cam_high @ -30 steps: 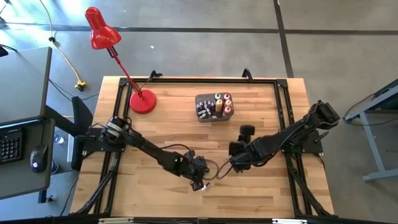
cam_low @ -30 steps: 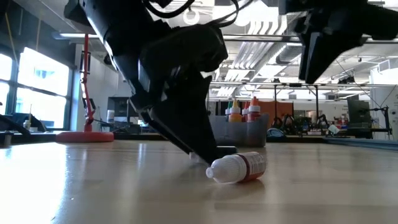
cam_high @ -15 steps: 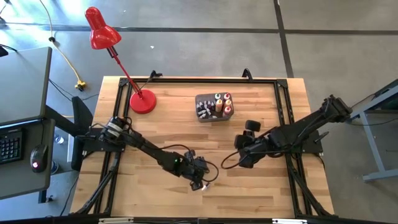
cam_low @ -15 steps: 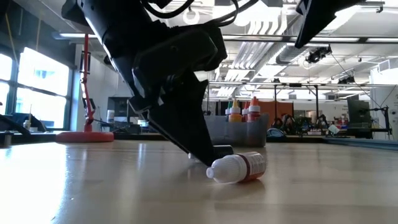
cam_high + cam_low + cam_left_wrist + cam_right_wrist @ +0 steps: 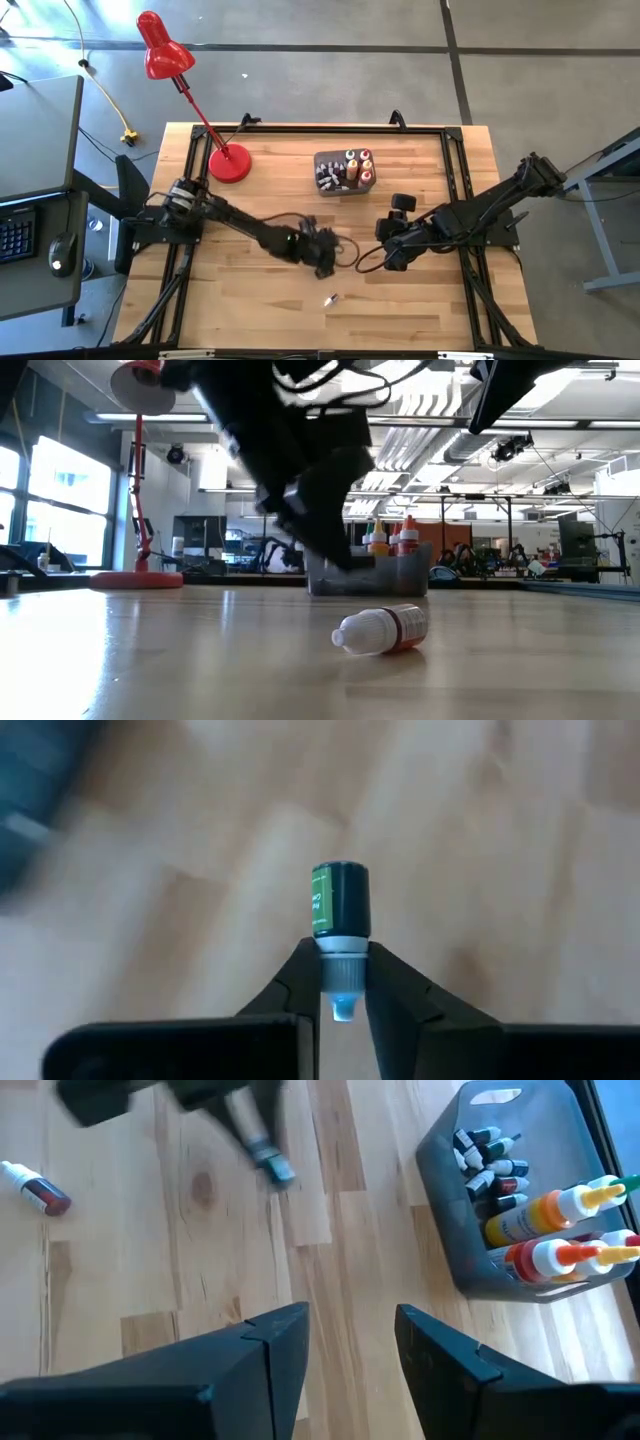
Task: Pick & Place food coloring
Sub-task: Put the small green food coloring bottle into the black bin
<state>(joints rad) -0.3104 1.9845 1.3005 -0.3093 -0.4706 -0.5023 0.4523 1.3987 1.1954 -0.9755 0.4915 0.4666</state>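
Observation:
A dark green food coloring bottle (image 5: pixel 340 900) sticks out past the fingers of my left gripper (image 5: pixel 342 960), which is shut on it above the table's middle (image 5: pixel 324 262). A red food coloring bottle (image 5: pixel 383 630) with a white cap lies on its side near the table's front edge (image 5: pixel 330 298). The dark grey tub (image 5: pixel 345 172) at the far middle holds several more bottles. My right gripper (image 5: pixel 350 1330) (image 5: pixel 392 260) hangs open above the table, right of the left gripper, with nothing between its fingers. My left gripper pinches the green bottle's white cap end (image 5: pixel 342 970) between its two fingertips. The fingers slant down and lie along the bottle, so its dark body points on past them. The bottle is lifted clear of the table.
A red desk lamp (image 5: pixel 228 163) stands at the far left, its head reaching beyond the table. Black rails (image 5: pixel 190 200) run along the table's left, far and right sides. Bare wood lies between the grippers and the tub.
My left gripper has risen from the table beside the red bottle and gone toward the far edge, tipping as it went. The red bottle has stayed where it lay. My right gripper has gone up and a little toward the right edge.

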